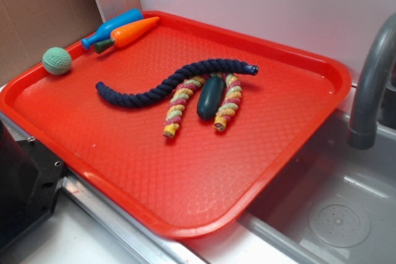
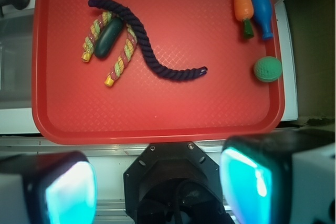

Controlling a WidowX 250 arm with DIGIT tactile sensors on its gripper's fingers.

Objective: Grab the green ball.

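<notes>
The green ball (image 1: pixel 57 60) is small, pale mint and knitted. It rests about midway along the left side of the red tray (image 1: pixel 185 230), against its rim. In the wrist view the ball (image 2: pixel 268 69) lies near the tray's right edge (image 2: pixel 157 132). My gripper (image 2: pixel 160 187) is high above the near side of the tray, over the robot base. Its two cyan-padded fingers (image 2: pixel 68 192) stand wide apart with nothing between them. The ball is far ahead and to the right of the fingers. The gripper does not show in the exterior view.
On the tray lie a navy rope (image 1: pixel 167 81), a striped rope (image 1: pixel 182 100), a dark green oblong toy (image 1: pixel 210 97), an orange carrot (image 1: pixel 133 31) and a blue pin (image 1: pixel 111 27). A grey faucet (image 1: pixel 371 85) and sink (image 1: pixel 322 202) are on the right. The black robot base (image 1: pixel 25 183) is at the front left.
</notes>
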